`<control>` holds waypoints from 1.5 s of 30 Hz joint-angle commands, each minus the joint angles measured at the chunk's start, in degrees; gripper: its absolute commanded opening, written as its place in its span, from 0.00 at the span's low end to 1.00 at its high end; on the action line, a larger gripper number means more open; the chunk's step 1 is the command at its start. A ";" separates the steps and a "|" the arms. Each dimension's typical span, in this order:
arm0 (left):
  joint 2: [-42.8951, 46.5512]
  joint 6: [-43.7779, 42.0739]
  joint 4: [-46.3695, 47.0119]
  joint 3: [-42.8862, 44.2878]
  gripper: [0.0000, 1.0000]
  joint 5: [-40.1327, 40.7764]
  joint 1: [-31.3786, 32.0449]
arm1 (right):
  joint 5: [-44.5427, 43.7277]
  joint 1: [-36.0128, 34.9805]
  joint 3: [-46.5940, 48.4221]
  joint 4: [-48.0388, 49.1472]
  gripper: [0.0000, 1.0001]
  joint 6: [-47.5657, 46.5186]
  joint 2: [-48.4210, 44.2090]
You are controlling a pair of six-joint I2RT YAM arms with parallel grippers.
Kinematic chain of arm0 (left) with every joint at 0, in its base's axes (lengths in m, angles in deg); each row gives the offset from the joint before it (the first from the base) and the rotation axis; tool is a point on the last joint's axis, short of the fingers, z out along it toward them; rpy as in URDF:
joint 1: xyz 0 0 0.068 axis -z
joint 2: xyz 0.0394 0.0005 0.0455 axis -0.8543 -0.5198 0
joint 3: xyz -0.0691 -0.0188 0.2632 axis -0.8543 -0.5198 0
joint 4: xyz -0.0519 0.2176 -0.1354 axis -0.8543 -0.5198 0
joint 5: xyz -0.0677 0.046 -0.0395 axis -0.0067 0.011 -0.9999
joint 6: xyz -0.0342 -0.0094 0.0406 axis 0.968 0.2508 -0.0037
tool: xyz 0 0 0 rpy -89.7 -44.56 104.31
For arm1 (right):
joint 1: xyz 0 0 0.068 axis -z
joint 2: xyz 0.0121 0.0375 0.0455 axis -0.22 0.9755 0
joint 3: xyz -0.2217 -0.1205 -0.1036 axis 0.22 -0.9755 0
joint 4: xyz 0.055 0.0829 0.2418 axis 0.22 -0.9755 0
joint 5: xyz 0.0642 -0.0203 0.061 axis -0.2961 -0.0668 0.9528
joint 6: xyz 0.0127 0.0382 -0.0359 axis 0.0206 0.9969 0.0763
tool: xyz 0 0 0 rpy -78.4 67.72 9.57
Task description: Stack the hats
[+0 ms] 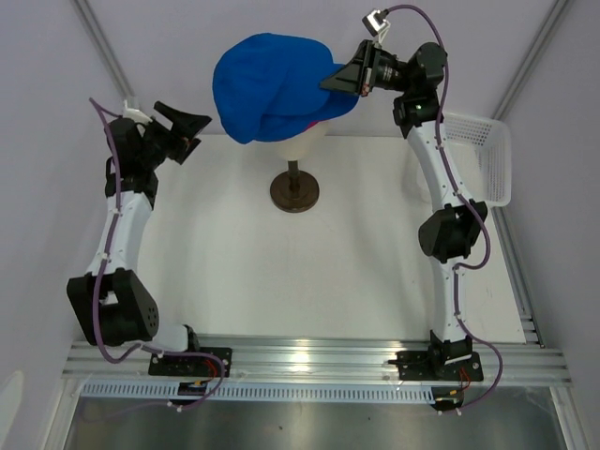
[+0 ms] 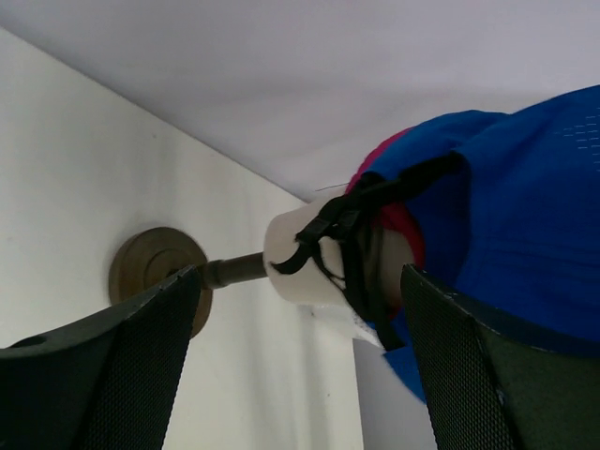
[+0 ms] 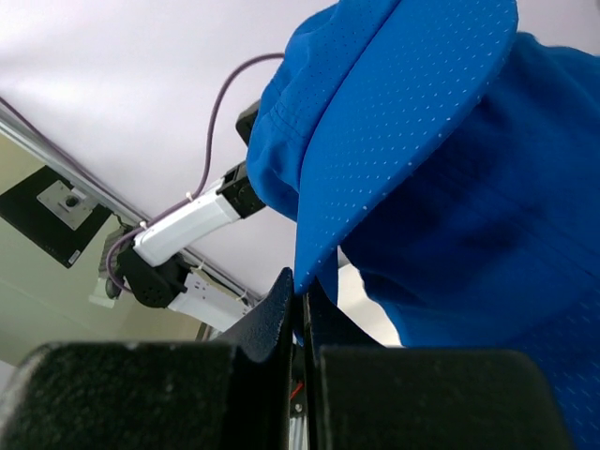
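The royal blue cap (image 1: 267, 84), dotted mesh fabric, sat pulled over the cream mannequin head (image 1: 298, 142) at the table's 12 o'clock. A sliver of the magenta cap (image 1: 323, 114) showed beneath its rim, and a black strap (image 2: 342, 225) hung down at the neck.

At 10 o'clock my left gripper (image 1: 195, 134) was raised on its bent arm, aimed toward the head but apart from it, jaws wide with nothing between them. At 1 o'clock my right gripper (image 1: 339, 77) reached in level from the right, fingers pressed tight on the edge of the blue brim (image 3: 375, 159).

The blue cap's long axis ran 9 to 3, brim pointing to 3 o'clock.
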 commanded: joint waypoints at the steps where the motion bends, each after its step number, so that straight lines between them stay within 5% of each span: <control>1: -2.61 1.86 6.79 5.97 0.89 -5.09 2.37 | 1.90 1.93 -1.34 3.05 0.00 0.13 -2.11; 7: -7.80 0.55 7.59 11.94 0.87 -6.58 5.09 | 3.30 3.16 -4.77 2.88 0.00 -0.57 -2.99; 19: -10.79 -8.77 -7.17 16.60 0.77 -0.53 6.06 | 3.39 3.60 -5.91 2.26 0.00 -1.18 -2.81; 36: -17.91 -18.70 -23.06 32.34 0.42 13.27 13.79 | 1.55 4.48 -4.69 4.01 0.00 1.71 -0.88; 42: -17.21 -19.85 -25.63 34.97 0.02 16.52 13.98 | 0.14 5.01 -2.58 4.63 0.00 3.12 -0.44; 45: -13.89 -21.34 -26.34 35.77 0.01 20.39 13.98 | -1.08 5.01 -2.40 7.00 0.00 6.28 -1.40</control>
